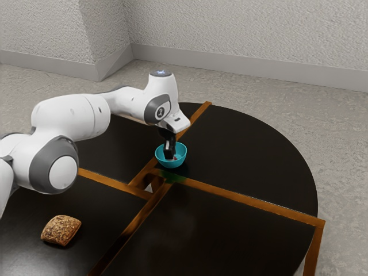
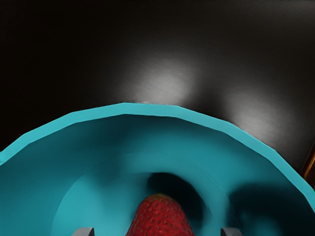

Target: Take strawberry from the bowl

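While the white arm point(image 1: 72, 118) reaches in from the exterior view's left, the black gripper point(image 1: 170, 156) points down into the turquoise bowl point(image 1: 163, 161). Jaws wide: in the wrist view one tip stands on each side of the strawberry point(image 2: 160, 219), a gap between each tip and the fruit. Strawberry red, in the bowl, on its floor, between the jaws and touching neither; dark shadow beside it. Bowl upright on the black tabletop point(image 1: 253, 167), well in from the curved edge, close to where the wooden strips point(image 1: 230, 198) meet. Greenish patch on the wood just beside the bowl, on the side toward the exterior camera. Brown, crusty bread piece point(image 1: 61, 230) lies on the tabletop, well apart from the bowl, toward the exterior view's lower left. Rough pale wall point(image 1: 247, 34) and grey floor point(image 1: 345, 132) beyond.
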Controlling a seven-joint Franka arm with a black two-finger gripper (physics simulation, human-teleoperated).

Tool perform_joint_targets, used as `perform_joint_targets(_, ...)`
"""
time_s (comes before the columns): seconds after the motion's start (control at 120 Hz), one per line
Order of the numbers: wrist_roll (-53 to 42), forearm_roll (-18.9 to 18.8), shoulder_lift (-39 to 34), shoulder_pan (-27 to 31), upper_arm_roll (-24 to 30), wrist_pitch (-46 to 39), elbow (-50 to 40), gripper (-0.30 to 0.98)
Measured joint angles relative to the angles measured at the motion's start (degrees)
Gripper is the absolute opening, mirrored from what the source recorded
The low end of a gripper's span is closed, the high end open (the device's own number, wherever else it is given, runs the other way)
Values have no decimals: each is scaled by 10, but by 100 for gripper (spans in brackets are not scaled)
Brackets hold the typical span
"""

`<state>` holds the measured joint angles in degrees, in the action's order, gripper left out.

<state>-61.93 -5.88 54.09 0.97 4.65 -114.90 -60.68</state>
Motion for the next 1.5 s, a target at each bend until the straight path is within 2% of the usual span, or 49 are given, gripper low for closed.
perform_joint_targets(0.475,-27,4,2,-1,2,-13,-8,14)
perform_joint_targets(0.575,-30,3,-37,1,0,-12,-47,13)
perform_joint_targets(0.708,-33,3,-149,-7,-2,-7,-113,12)
perform_joint_targets(0.783,-34,2,-205,-38,-2,1,-123,12)
perform_joint_targets(0.875,-34,3,-225,-82,0,8,-118,11)
perform_joint_targets(1.008,-28,4,-212,-126,4,11,-109,11)
perform_joint_targets(1.108,-22,7,-171,-148,7,3,-98,11)
perform_joint_targets(1.375,-6,12,-98,-149,8,-52,-91,12)
perform_joint_targets(1.5,-2,13,-93,-149,6,-65,-92,35)
